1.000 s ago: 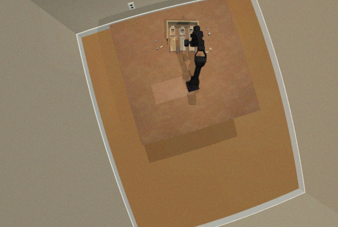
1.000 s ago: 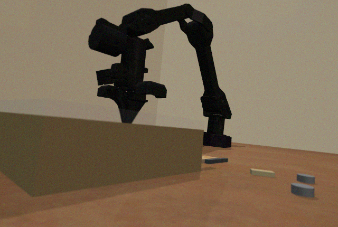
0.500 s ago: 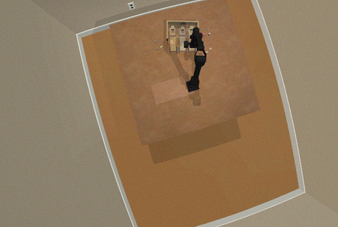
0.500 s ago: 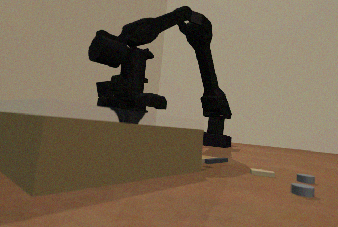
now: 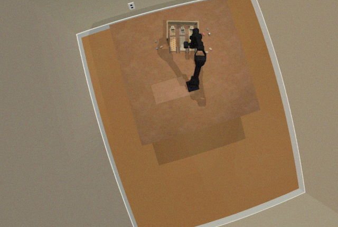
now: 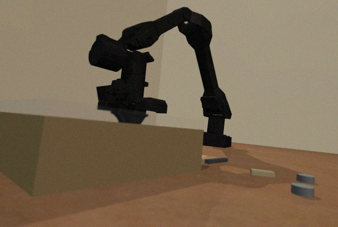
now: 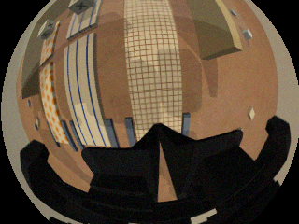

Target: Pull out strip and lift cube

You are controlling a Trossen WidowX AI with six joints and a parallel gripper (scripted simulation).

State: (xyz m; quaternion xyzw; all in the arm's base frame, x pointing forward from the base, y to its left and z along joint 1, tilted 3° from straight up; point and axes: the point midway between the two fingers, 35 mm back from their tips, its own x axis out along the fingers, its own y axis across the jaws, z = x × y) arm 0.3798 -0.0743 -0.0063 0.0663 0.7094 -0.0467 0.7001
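My gripper (image 7: pixel 158 127) (image 6: pixel 130 123) is shut and empty, pointing down over the near end of the grid-patterned strip (image 7: pixel 154 70); its height above the strip is unclear. That strip shows no gap in the wrist view; its far end is cut off there. The blue-striped strip (image 7: pixel 81 79) and the orange-dotted strip (image 7: pixel 50 100) (image 5: pixel 172 44) each show a gap across them. Cubes with a dark cross stand on their far pieces, one on the striped strip (image 7: pixel 81 6) and one on the dotted strip (image 7: pixel 47 29). In the top view, a third cube (image 5: pixel 191 27) stands in the right lane.
A walled box (image 5: pixel 182 21) (image 6: pixel 117 150) (image 7: pixel 220 35) with a see-through top surrounds the strips' far ends. Blue bars (image 7: pixel 186 125) flank the near ends. Small loose pieces lie on both sides, including a cream block (image 6: pixel 262 172) and a grey disc (image 6: pixel 302 190).
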